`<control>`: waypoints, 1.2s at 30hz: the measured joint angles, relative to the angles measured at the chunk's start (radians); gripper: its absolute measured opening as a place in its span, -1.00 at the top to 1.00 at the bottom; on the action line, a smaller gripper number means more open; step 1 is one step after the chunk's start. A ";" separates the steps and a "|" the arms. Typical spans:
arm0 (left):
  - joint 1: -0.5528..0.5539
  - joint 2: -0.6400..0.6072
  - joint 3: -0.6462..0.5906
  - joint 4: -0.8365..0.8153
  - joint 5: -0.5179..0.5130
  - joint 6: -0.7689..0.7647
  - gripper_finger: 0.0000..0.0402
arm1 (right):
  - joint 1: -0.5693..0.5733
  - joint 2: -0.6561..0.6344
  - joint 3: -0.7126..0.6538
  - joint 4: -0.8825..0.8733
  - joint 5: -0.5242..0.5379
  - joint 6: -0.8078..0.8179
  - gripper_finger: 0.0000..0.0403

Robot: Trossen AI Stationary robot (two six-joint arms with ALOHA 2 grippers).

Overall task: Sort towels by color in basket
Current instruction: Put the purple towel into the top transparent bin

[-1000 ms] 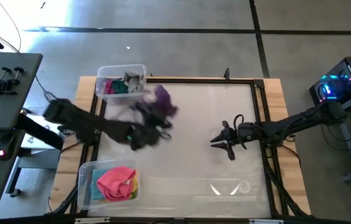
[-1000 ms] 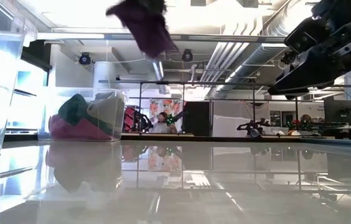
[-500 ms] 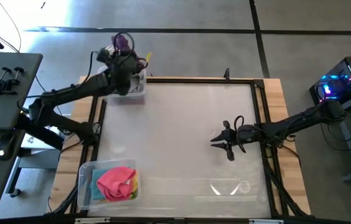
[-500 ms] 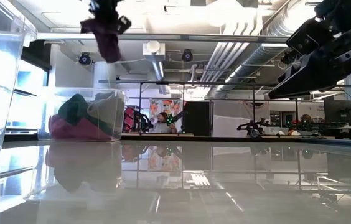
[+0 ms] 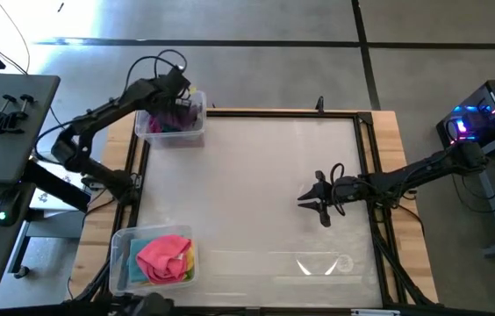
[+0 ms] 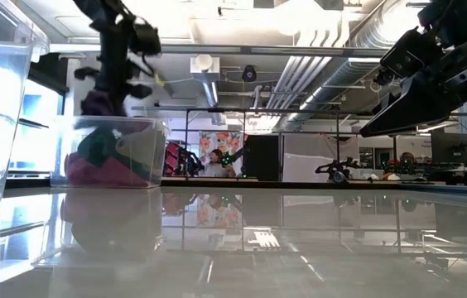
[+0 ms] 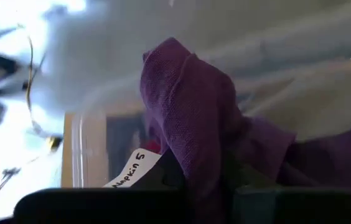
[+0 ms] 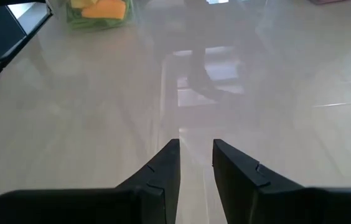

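A purple towel (image 7: pixel 194 130) hangs bunched from my left hand (image 5: pixel 177 88), which is clamped on it over the far clear bin (image 5: pixel 170 127) that holds 3 darker cloths. It looks light, limp and soft, so I judge a pinch on a thick fold holds best. The near bin (image 5: pixel 120 254) holds pink and yellow cloths. My right hand (image 8: pixel 194 163), fingers narrowly parted and empty, hovers over the bare counter (image 5: pixel 256 193).
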 joint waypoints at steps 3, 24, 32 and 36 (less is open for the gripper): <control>0.021 0.046 0.000 -0.055 0.051 0.000 0.89 | 0.000 0.000 0.000 0.000 0.000 0.000 0.56; 0.109 0.205 0.229 -0.337 0.300 -0.082 -0.01 | 0.000 0.000 0.000 0.000 0.052 0.000 0.56; 0.064 0.211 0.305 -0.426 0.354 -0.132 0.14 | 0.000 0.000 0.000 0.000 0.096 0.000 0.56; 0.084 0.227 0.235 -0.370 0.317 -0.132 0.42 | 0.000 0.000 0.000 0.000 0.096 0.000 0.56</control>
